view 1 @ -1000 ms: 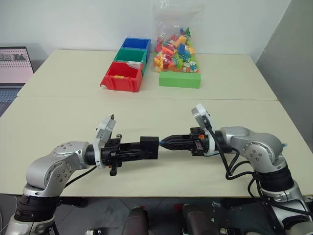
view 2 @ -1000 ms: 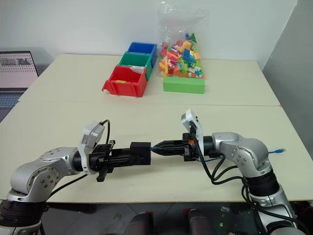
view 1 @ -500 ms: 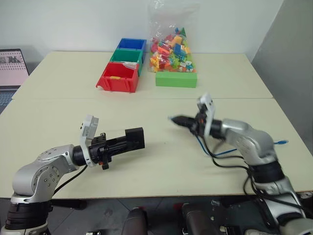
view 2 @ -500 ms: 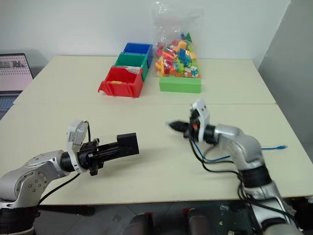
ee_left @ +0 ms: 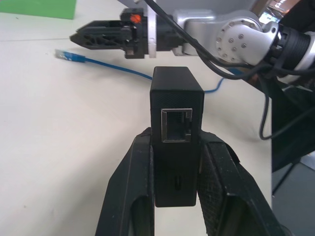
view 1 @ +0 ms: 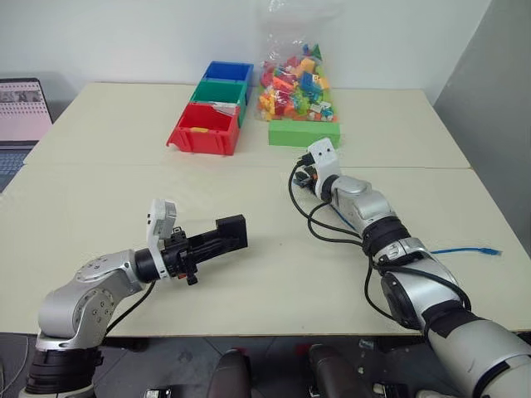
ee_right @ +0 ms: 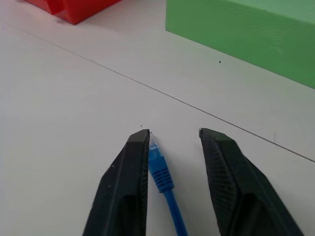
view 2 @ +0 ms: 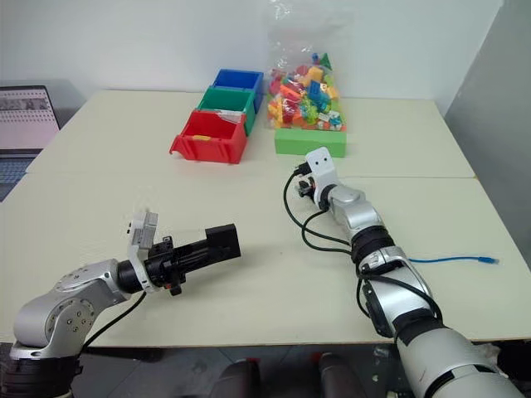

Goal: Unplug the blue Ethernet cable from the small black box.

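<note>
Left gripper (ee_left: 174,162): gripping the small black box (ee_left: 176,118) between both fingers, sides clamped, empty port facing the wrist camera; sitting at about 7 o'clock in the head views.
Right gripper (ee_right: 173,140): fingers standing apart, plug of the blue Ethernet cable (ee_right: 160,169) lying below them, clear of both; not pinched.
Cable position: unplugged from the box; running across the bench (view 1: 108,199) toward 3 o'clock, with its other plug end (view 1: 491,249) lying near the bench's right edge.
Hard to make out: right fingers hiding behind their own wrist in the head views; middle stretch of the cable disappearing behind the right arm.
Surface: pale bench of two joined tops, seam crossing at mid-height.
At 12 o'clock: red bin (view 1: 204,129), green bin (view 1: 222,91) and blue bin (view 1: 230,72) standing in a row; green block (view 1: 304,133) with a bag of coloured bricks (view 1: 295,79) behind it.
At 10 o'clock: laptop (view 1: 23,109), cut off by the frame edge.
Room: white wall behind.
</note>
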